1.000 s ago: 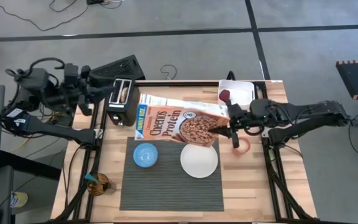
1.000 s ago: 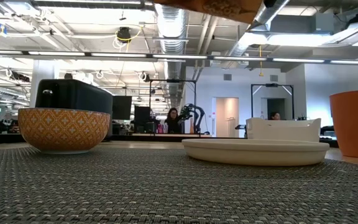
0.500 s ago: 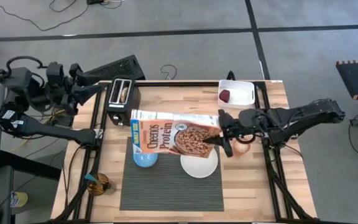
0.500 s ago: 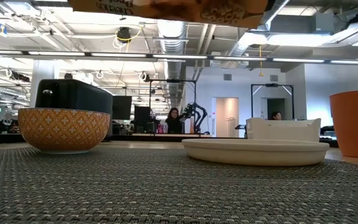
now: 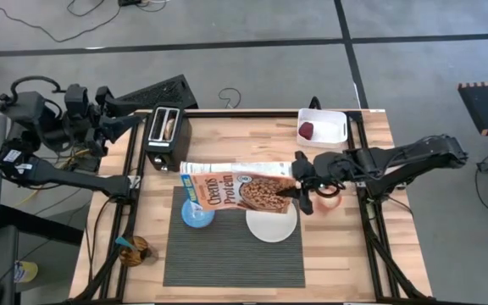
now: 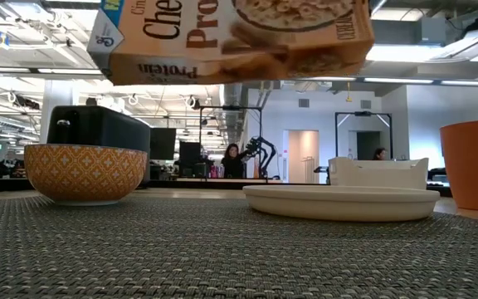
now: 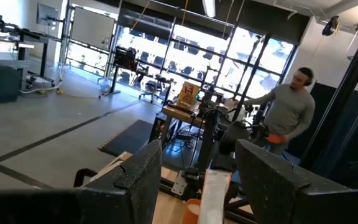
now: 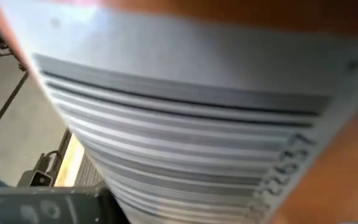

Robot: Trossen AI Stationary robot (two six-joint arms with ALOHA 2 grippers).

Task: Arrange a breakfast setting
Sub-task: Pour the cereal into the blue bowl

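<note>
My right gripper (image 5: pixel 302 186) is shut on an orange Cheerios Protein cereal box (image 5: pixel 240 188), which lies lengthwise in the air. The box's left end is over the small blue bowl (image 5: pixel 195 217) and its right part is over the round white plate (image 5: pixel 271 224). Bowl and plate stand on the dark grey ribbed placemat (image 5: pixel 227 254). The box also shows at the top of the low view (image 6: pixel 231 37). The tan bagel (image 5: pixel 169 127) sticks up from the black toaster's slot. The dark-red fruit (image 5: pixel 307 130) lies in the white container (image 5: pixel 329 127). My left gripper (image 5: pixel 115 119) is open, beyond the table's far left corner. My right gripper pinches the box's right end (image 5: pixel 288 188) between its two fingers, coming level from the table's right side. The barcode face (image 8: pixel 197 124) fills its wrist view and hides one of the fingers there. The box is lifted clear and tilted, its printed front facing up and toward the near edge.
The black toaster (image 5: pixel 166 140) stands at the far left of the table. An orange cup (image 5: pixel 329 196) stands beside my right gripper, right of the plate. A blue-handled spoon (image 5: pixel 126 244) sits in a small brown cup at the near left. People are in the room beyond.
My right gripper has carried the box toward the table's left and near edges and lower, into the low view. The box has rolled, so its front tips toward the near edge, and its left end now covers part of the bowl. My left gripper has drawn back left from the toaster.
</note>
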